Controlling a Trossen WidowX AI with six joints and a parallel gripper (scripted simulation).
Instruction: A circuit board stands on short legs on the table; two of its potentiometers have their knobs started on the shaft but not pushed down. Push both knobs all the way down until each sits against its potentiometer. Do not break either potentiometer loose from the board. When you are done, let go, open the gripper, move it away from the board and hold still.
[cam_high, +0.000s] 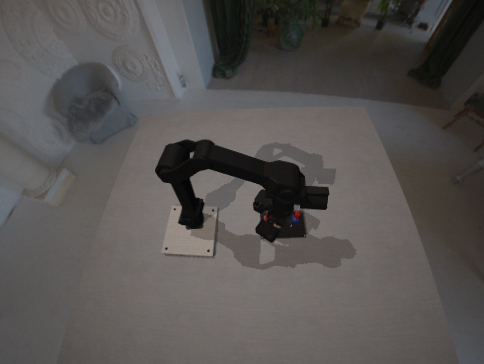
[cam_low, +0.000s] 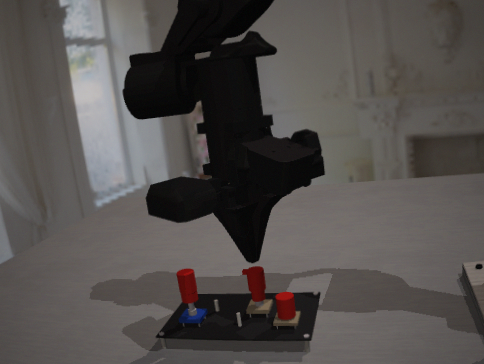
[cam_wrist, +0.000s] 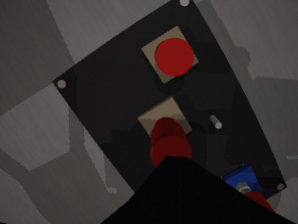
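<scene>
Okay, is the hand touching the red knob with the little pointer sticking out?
Apart: the exterior view shows a thin gap between the hand's closed tips and the knob's top.

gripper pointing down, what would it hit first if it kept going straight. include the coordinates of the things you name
Probably the top of the middle red knob (cam_low: 256, 283) (cam_wrist: 171, 145), just below the closed jaws; whether it would land centred is unclear.
</scene>
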